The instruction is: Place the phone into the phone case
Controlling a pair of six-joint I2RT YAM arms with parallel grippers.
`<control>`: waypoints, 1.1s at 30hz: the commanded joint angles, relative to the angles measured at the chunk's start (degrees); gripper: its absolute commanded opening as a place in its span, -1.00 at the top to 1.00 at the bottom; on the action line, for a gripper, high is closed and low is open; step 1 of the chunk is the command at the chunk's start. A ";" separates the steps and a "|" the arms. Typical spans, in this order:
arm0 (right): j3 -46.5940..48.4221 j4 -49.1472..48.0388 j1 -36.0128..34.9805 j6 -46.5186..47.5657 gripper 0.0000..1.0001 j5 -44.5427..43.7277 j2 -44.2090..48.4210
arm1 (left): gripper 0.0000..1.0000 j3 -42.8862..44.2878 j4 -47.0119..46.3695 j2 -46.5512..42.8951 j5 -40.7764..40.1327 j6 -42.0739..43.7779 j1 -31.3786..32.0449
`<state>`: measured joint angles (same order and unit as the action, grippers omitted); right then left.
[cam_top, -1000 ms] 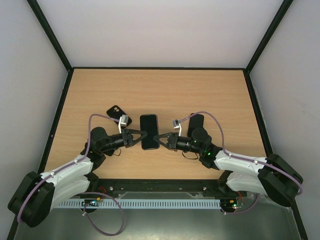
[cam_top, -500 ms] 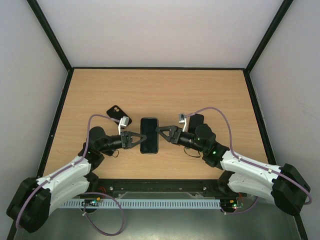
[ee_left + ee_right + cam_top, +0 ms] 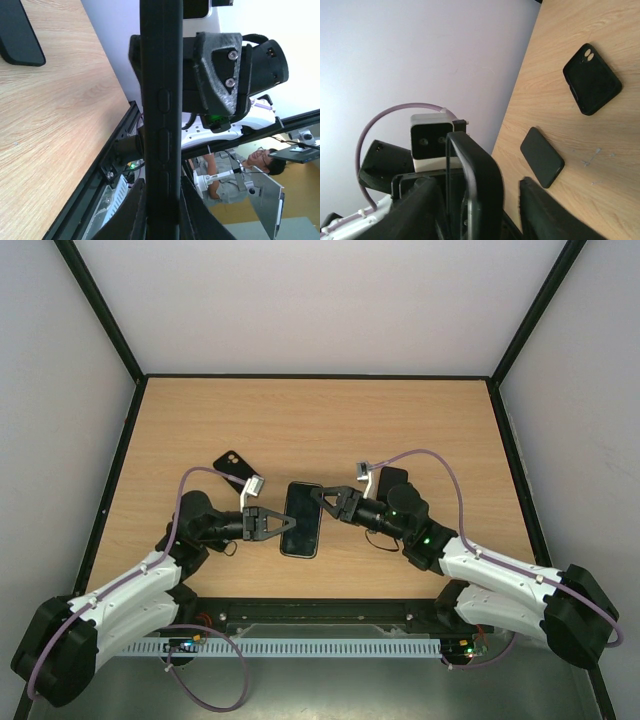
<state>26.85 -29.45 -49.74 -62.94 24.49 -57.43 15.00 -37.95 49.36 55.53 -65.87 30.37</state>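
The black phone (image 3: 302, 519) is held flat above the table between both arms. My left gripper (image 3: 279, 523) is shut on its left long edge. In the left wrist view the side with its buttons (image 3: 160, 125) runs up between the jaws of my left gripper (image 3: 160, 205). My right gripper (image 3: 327, 503) straddles the phone's upper right corner (image 3: 480, 170) with its jaws open and a gap on one side. An empty black case (image 3: 232, 463) with camera holes lies flat at the left. It also shows in the right wrist view (image 3: 592, 78).
A second dark flat slab (image 3: 393, 480) lies behind my right arm and shows in the left wrist view (image 3: 17, 35). A small black slab (image 3: 542, 156) lies on the wood near the case. The black frame rail (image 3: 320, 612) runs along the near edge.
The phone has tilted clockwise and dropped slightly with my left gripper. My right gripper has slid from the phone's right edge up to its upper right corner.
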 commanded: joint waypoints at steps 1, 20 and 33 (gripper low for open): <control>1.72 -2.88 -0.25 1.36 0.40 -1.08 0.36 | 0.95 3.09 2.71 -0.61 1.20 4.36 0.39; 2.58 6.04 -0.21 7.42 0.38 -2.60 4.01 | 0.95 8.78 22.19 1.63 -5.51 12.57 0.29; -6.17 -8.04 -0.41 -2.16 -0.27 6.35 -0.17 | 0.95 9.61 12.15 1.15 -11.27 7.05 0.30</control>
<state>21.47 -31.73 -49.78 -63.42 27.24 -57.21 23.44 -19.40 51.05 47.03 -57.34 30.85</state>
